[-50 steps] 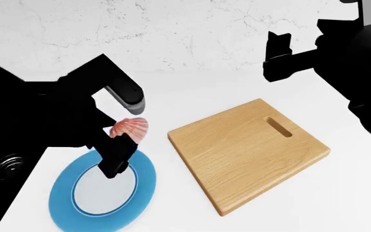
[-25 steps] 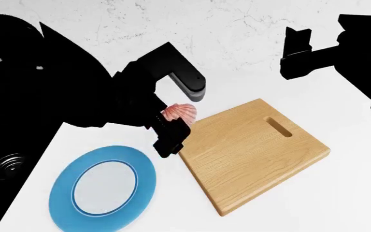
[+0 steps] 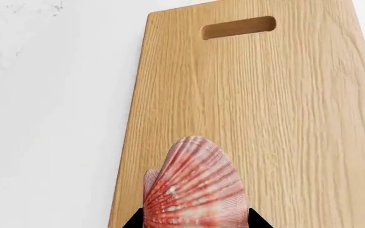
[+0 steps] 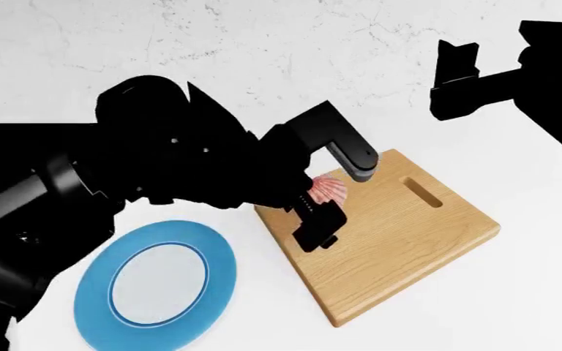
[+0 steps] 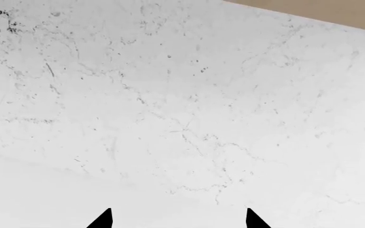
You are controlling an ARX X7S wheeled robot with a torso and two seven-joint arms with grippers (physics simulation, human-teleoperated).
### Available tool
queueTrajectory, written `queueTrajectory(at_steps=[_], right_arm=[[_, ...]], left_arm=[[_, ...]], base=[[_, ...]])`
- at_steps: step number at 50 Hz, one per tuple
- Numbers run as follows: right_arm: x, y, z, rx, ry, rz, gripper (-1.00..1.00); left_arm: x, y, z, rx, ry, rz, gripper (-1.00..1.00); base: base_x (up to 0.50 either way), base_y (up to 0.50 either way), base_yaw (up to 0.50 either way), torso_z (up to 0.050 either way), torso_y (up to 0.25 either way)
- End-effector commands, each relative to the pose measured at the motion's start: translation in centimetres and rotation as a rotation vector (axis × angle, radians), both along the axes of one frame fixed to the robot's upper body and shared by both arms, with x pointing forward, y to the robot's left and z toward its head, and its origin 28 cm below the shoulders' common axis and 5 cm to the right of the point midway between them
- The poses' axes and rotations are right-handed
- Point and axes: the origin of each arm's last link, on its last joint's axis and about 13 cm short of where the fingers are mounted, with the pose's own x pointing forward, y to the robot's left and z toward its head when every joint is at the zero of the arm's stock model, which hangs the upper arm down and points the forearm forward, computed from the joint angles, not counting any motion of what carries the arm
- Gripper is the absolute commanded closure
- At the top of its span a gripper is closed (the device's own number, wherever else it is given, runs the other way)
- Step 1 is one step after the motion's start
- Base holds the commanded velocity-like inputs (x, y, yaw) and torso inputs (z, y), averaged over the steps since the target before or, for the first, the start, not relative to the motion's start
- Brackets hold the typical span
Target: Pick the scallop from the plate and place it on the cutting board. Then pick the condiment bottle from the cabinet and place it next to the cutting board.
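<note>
1. Scallop [image 4: 327, 189]: pink-orange ribbed shell, clamped in the left claw [image 4: 332, 191]. In the left wrist view it [image 3: 195, 185] shows fan-up between the two dark claw tips, over the wooden surface near one long edge.
2. Cutting board [image 4: 383, 234]: light-brown, grain visible, handle slot [image 3: 238, 27] at the end away from the shell. It lies flat on the white bench [image 4: 515, 292].
3. Plate [image 4: 96, 292]: blue rim, white centre, bare; it sits just beside the board's near corner, apart from the claw.
4. Right claw [image 5: 177, 223]: jaws apart, nothing between them, held high by the marble wall [image 5: 182, 104]; well clear of the board.
5. Condiment bottle: not in view in any picture; the cabinet's underside shows at the top right of the right wrist view.
6. Step in hand, as judged: setting the shell down on the board. First half of the task nearly done; bottle part not yet begun.
7. Handling notes:
   - Whether the shell touches the wood cannot be told; lower gently before letting go, so it does not drop and skid.
   - It hangs close to the board's edge; shifting toward the middle gives margin against rolling off.
   - A curved shell may rock; open the jaws slowly, then lift straight up to avoid dragging it.
</note>
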Motion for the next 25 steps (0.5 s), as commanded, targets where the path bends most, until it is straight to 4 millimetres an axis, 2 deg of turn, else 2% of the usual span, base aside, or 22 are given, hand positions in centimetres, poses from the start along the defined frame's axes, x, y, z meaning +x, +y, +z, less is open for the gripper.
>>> queueTrajectory(at_steps=[1,14,15,25], right_arm=[[-0.1,-0.05,0.03,-0.001,0.002,-0.002,-1.0],[-0.18,-0.11,0.04,-0.004,0.004,-0.002,-1.0],[-0.18,-0.11,0.04,-0.004,0.004,-0.002,-1.0],[-0.22,-0.17,0.03,-0.003,0.003,-0.005,-1.0]], left_arm=[[0.7,-1.82,-1.98,-0.002,0.001,-0.005,1.0],[0.72,-2.39,-2.82,-0.001,0.015,-0.015,1.0],[0.73,-2.37,-2.81,-0.002,0.015,-0.015,-1.0],[0.54,-2.37,-2.26,-0.012,0.014,-0.023,-1.0]], base=[[0.0,0.0,0.0,0.0,0.0],[0.0,0.0,0.0,0.0,0.0],[0.0,0.0,0.0,0.0,0.0],[0.0,0.0,0.0,0.0,0.0]])
